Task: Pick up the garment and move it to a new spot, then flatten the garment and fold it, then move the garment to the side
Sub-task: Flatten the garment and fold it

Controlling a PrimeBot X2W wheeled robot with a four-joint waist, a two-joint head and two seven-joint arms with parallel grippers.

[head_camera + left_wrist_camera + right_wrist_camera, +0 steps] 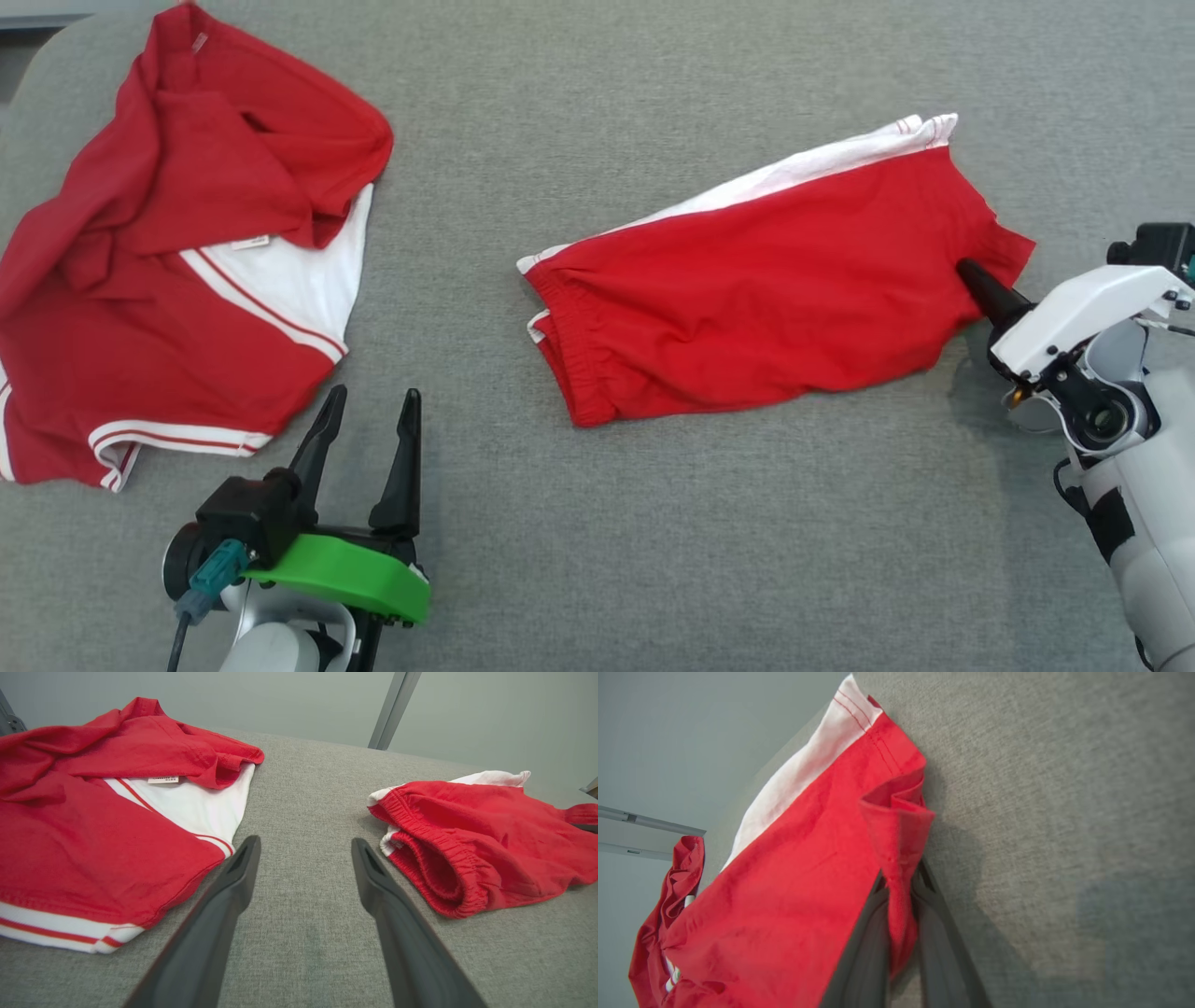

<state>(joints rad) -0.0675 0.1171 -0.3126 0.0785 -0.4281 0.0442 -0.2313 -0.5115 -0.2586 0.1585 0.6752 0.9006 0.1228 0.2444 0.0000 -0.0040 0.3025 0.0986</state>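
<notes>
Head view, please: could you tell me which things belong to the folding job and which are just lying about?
In the job: red shorts; right gripper, shut on their leg hem.
Lying about: red-and-white shirt, crumpled at the left; left gripper, open above the grey table.

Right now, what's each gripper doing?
Left gripper: open, holding nothing.
Right gripper: shut on a corner of the red shorts.

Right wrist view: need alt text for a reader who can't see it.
The right pincer is shut on a pinched-up fold at the leg hem of the red shorts, which lie on a grey fabric surface. A white stripe runs along the shorts' far edge.
</notes>
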